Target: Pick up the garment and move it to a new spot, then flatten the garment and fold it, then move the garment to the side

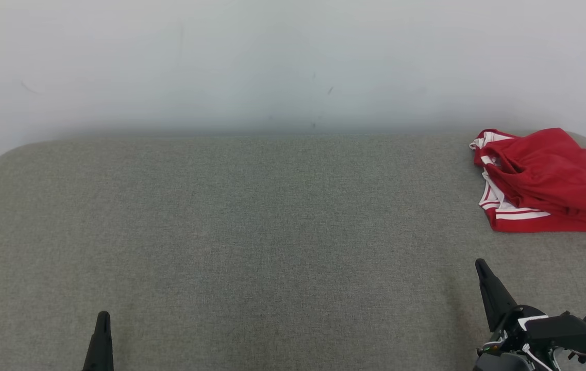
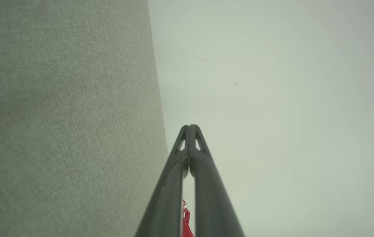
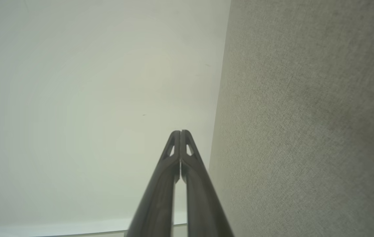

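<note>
— Checking which side goes: where's the garment?
— Bunched at the bench's far right corner. It's at one o'clock from the right jaws, near, and at two o'clock from the left jaws, well apart.
— Jaws?
— Both pairs pressed together, empty. I'd send the right.
</note>
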Robot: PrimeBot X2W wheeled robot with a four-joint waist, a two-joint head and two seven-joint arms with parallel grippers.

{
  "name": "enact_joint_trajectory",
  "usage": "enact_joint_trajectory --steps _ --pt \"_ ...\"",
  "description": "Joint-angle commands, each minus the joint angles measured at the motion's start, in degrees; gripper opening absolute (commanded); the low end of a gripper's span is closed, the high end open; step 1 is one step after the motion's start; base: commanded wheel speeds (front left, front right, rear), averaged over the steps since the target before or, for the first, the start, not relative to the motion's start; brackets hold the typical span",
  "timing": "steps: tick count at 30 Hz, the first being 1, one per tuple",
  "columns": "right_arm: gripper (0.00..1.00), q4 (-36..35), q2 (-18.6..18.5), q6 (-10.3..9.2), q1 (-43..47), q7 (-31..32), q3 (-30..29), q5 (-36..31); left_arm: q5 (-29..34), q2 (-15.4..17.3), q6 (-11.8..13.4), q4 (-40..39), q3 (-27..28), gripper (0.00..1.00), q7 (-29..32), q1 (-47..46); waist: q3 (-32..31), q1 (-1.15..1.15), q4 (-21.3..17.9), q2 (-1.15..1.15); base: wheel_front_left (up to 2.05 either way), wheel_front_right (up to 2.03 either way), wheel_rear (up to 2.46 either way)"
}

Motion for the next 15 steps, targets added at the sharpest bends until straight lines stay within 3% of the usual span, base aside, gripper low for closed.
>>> enact_joint_trajectory --steps 1,15 --pt "0.00 0.0 0.2 0.06 -0.3 0.4 -0.2 1.0 -1.1 0.2 -0.4 -0.4 0.2 0.00 0.3 0.7 0.0 0.00 0.0 0.00 0.00 0.00 0.00" --pt "0.00 0.1 0.4 0.06 -0.5 0.9 -0.6 1.1 -1.6 0.2 -0.4 -0.4 0.2 0.00 0.3 0.7 0.0 0.00 0.0 0.00 0.00 0.00 0.00"
